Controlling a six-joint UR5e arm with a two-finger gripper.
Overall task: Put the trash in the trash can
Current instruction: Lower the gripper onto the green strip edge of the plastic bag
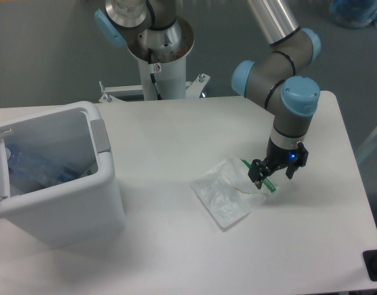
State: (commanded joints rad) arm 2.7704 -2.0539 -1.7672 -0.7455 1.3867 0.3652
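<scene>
A crinkled clear plastic bag (228,195) with a green-striped edge lies flat on the white table (176,141), right of centre. My gripper (274,176) is low over the bag's right, green edge, its black fingers (256,173) spread open to either side of the strip. The white trash can (53,178) stands at the left edge of the table, lid open. Inside it I see a clear, bluish crushed bottle (35,169) against the left wall.
The arm's white pedestal (161,67) rises behind the table's far edge. A dark object (375,264) sits at the front right corner of the table. The trash can's grey hinge piece (100,135) faces the bag.
</scene>
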